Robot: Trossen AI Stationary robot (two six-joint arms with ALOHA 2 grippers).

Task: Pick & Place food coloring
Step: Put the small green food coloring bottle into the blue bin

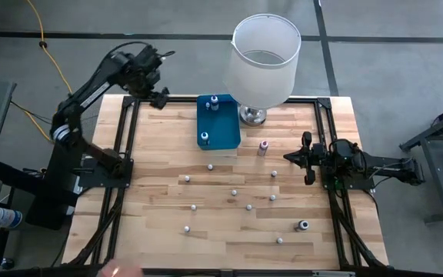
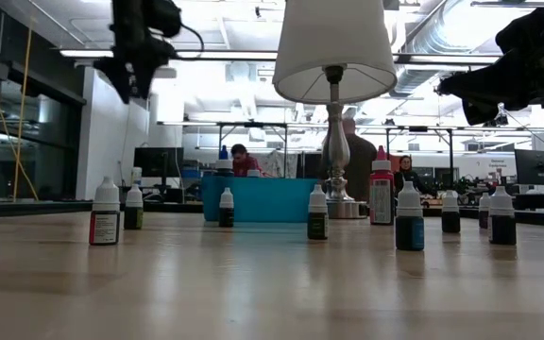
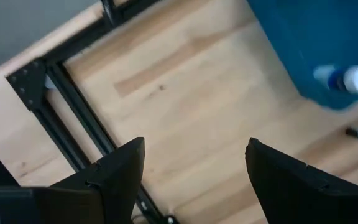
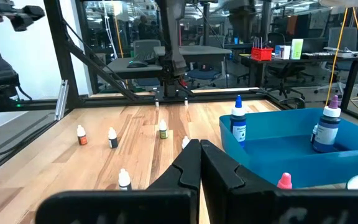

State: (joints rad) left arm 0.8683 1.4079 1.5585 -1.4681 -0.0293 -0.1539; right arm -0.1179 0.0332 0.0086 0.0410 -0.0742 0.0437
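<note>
From above, the pale wooden desk (image 1: 160, 192) carries a shallow blue rectangular tray (image 1: 225, 129) near its far edge, with three food-coloring bottles (image 1: 204, 138) already standing inside; about a dozen more lie scattered over the boards, including a pink-bodied one (image 1: 264, 145) just beside the tray. A white lampshade-like cylinder on a metal base (image 1: 264, 58) stands beside the tray. The left gripper (image 1: 158, 96) hangs over the far-left corner of the desk, well apart from any bottle; the right gripper (image 1: 306, 158) is held well above the desk at the right edge, pointing toward the scattered bottles, probably because it is the arm better placed to reach them.

At desk height, the bottles stand upright in a loose row before the tray (image 2: 258, 200), with people seated in the room behind.

Through the left wrist camera, two dark fingers (image 3: 120, 171) are spread wide over bare wood, holding nothing; a tray corner and one blue-bodied bottle (image 3: 347, 79) show beyond.

Through the right wrist camera, the fingers (image 4: 188, 168) are pressed together and empty, aimed across the desk at the tray (image 4: 278, 152) and its three bottles, which suggests a waiting pose, not a grasp.
</note>
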